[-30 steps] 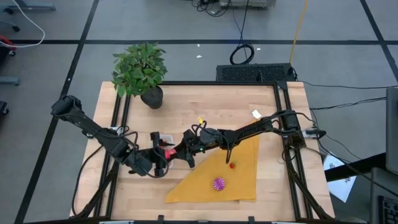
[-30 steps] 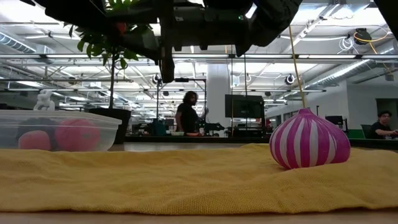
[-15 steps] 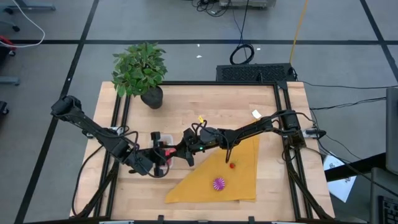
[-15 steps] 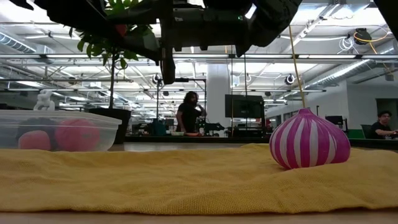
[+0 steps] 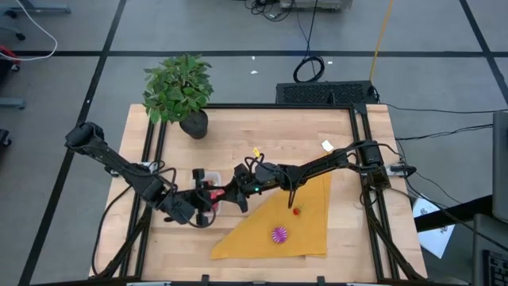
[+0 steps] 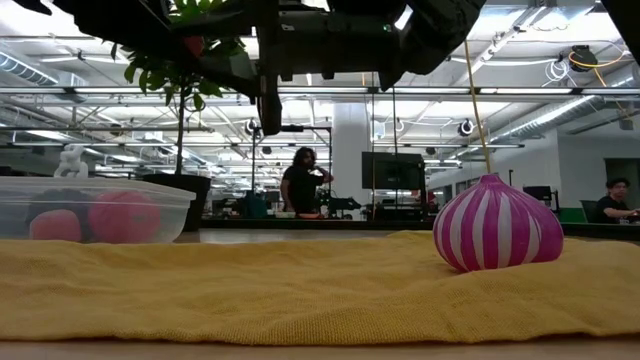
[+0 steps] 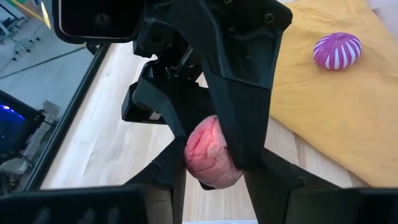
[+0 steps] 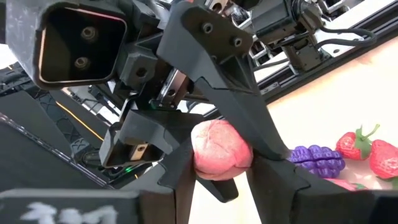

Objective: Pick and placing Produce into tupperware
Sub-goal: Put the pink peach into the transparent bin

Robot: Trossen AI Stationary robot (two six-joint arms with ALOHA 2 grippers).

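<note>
A pink, wrinkled toy fruit [image 7: 208, 152] is held in the air between my two grippers, which meet nose to nose over the table's left middle. My left gripper [image 5: 205, 203] comes from the left and my right gripper [image 5: 230, 195] from the right. The clear tupperware [image 5: 205, 175] stands on the wood beneath them; it holds pink pieces [image 6: 122, 217], and the right wrist view shows purple grapes [image 8: 317, 160] and strawberries [image 8: 352, 145] below. A magenta striped ball [image 5: 279, 234] and a small red piece [image 5: 296, 210] lie on the yellow cloth [image 5: 305, 230]. My left gripper has the pink fruit [image 7: 200, 158] between its two fingers, coming level from the table's left. One finger [image 7: 174, 177] touches the fruit's side; the right arm's finger hides the other side. The fruit is lifted clear. My right gripper pinches the same fruit [image 8: 221, 149] between its two fingers [image 8: 270, 171], level from the table's right. The fruit sits clear of the table, above the tupperware's contents.
A potted plant [image 5: 178, 87] stands at the far left corner of the table. The yellow cloth covers the near right part. A white scrap [image 5: 326, 145] lies on the far wood. People sit in the room behind.
</note>
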